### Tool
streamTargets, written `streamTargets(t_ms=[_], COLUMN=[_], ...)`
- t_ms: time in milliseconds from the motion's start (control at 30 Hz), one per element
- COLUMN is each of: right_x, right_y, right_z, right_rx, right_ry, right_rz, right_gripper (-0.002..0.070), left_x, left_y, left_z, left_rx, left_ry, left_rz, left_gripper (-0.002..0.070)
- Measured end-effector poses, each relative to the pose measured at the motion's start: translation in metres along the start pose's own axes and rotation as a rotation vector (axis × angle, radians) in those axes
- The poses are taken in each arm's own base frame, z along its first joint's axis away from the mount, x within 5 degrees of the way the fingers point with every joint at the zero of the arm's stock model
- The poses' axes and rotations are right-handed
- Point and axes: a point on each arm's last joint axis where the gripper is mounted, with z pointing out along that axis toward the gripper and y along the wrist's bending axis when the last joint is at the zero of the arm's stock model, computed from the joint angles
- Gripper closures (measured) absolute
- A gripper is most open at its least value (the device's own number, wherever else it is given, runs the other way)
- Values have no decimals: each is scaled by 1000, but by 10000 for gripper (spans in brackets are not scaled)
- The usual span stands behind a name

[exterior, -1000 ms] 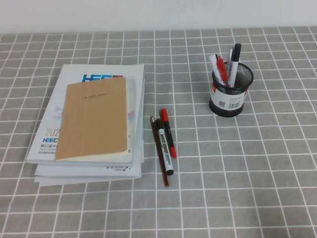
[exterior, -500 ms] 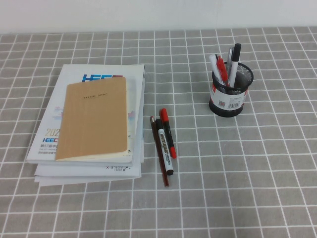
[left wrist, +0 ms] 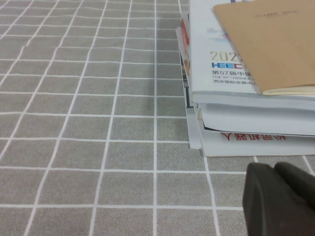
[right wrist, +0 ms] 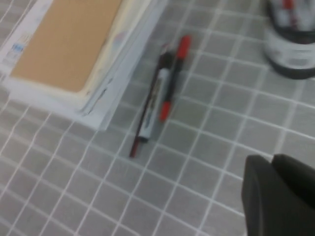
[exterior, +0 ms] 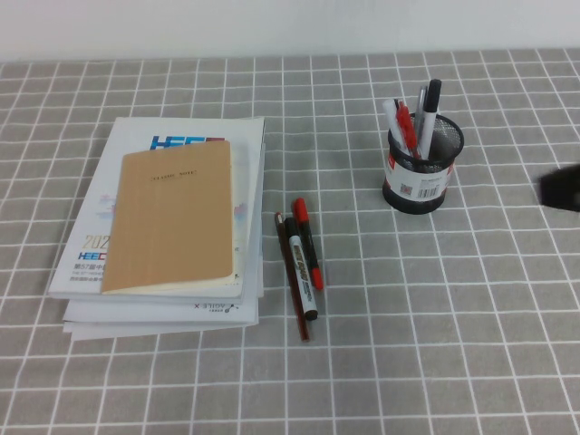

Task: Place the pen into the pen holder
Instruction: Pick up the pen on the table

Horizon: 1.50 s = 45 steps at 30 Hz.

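A: Where is the pen?

B: Flat on the grey checked tablecloth, mid-table, red cap pointing away from the robot. It lies alongside the black marker, which has a white label; a thin dark-red stick lies on that marker's other side. All three sit just right of the stack of booklets with a tan notebook on top.

A: The pen holder?

B: Upright, well apart from the pen, farther back and to the right. The black mesh cup has a barcode label and several pens standing in it.

A: Right gripper?

B: A dark shape at the right edge of the high view, level with the holder and clear of it. Its wrist camera sees the pen below; fingers together, holding nothing.

A: Left gripper?

B: Low over the cloth by the near corner of the booklet stack. The two dark fingers appear pressed together, holding nothing.
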Motion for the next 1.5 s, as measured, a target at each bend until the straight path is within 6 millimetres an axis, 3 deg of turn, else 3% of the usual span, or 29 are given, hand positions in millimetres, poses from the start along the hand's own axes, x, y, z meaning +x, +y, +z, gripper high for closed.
streamTargets(t_ms=[100,533,933,1200,1500], right_x=[-17,-73,-79,-69,-57], right_y=[9,40,53,56,66], right_z=[25,134,243,293,328], right_rx=[7,320,304,214,195], right_ry=[85,390,534,579,592], right_rz=[-42,-205,-223,-142,-140], right_gripper=[689,689,688,676,554], left_x=[0,0,0,0,0], left_y=[0,0,0,0,0], left_z=[0,0,0,0,0], left_rx=[0,0,0,0,0], left_ry=[0,0,0,0,0], left_rz=[0,0,0,0,0], left_gripper=[680,680,680,680,680])
